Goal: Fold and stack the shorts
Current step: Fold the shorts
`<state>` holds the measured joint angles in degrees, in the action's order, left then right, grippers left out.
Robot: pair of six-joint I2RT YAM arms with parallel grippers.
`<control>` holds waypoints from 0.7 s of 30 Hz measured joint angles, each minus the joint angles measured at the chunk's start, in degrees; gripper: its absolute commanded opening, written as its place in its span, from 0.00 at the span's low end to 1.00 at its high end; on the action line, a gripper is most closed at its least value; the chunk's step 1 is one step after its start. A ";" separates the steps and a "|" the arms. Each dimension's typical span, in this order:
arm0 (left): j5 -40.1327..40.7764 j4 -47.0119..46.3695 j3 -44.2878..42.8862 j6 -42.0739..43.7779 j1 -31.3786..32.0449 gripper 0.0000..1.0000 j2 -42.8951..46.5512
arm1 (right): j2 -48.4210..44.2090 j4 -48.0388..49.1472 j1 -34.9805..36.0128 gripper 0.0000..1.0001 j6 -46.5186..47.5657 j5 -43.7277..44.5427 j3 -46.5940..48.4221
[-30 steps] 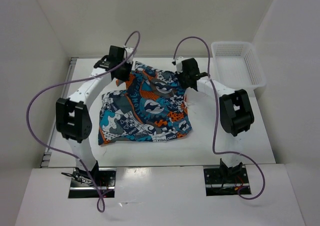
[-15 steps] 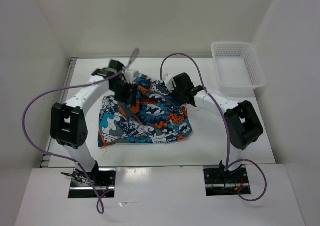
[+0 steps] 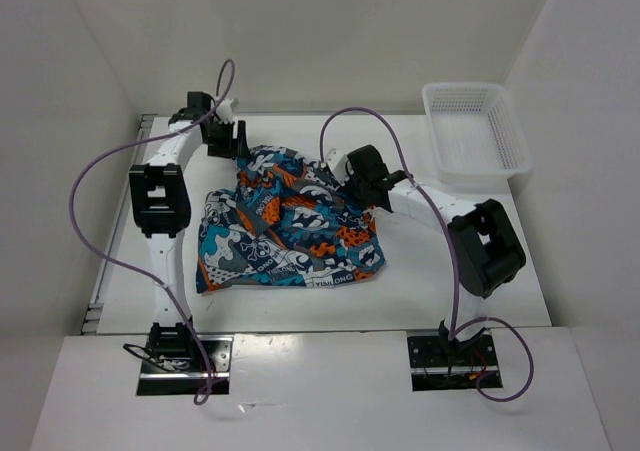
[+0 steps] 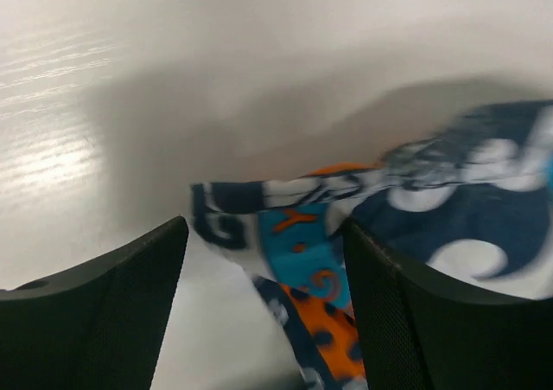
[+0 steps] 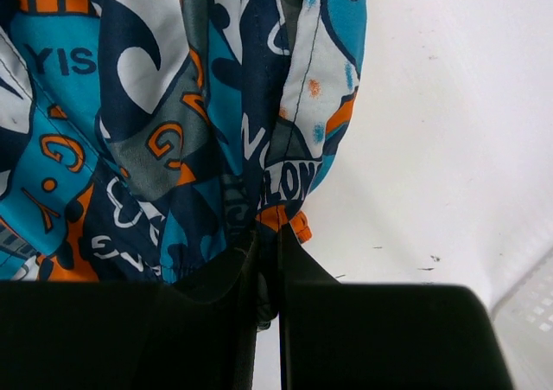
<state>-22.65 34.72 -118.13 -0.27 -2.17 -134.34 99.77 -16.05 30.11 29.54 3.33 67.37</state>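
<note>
Teal, orange and white printed fabric shorts, rumpled mid-worktop, look light, limp and slippery; right claw pinches the far-right hem, left claw spread, empty; best gripped at hem corners.

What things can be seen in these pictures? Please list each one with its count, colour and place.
shorts: one, print of teal, orange, white, grey and black, crumpled at the middle of the table
basket: one, white mesh, nothing in it, far right corner of the table
table: one, white, under everything
cables: two, purple, one looping along each arm
left gripper: one, black, open, at the far left edge of the shorts, gripping nothing
right gripper: one, black, shut on the far right edge of the shorts
</note>
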 measured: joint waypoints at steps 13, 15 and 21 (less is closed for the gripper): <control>-0.31 1.44 -6.91 -0.04 1.18 0.44 -6.91 | 0.26 -0.98 0.00 0.00 0.15 -0.74 0.00; -1.92 1.55 -4.46 0.00 2.36 0.27 -6.91 | 0.81 -0.94 0.00 0.00 0.15 -0.70 0.13; -4.83 1.36 -2.60 -0.09 4.68 0.00 -6.91 | 2.36 -0.87 0.00 0.00 0.17 -0.48 0.26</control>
<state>-27.49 36.07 -120.73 -0.36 2.50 -141.25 102.13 -16.93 30.11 29.71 2.85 67.64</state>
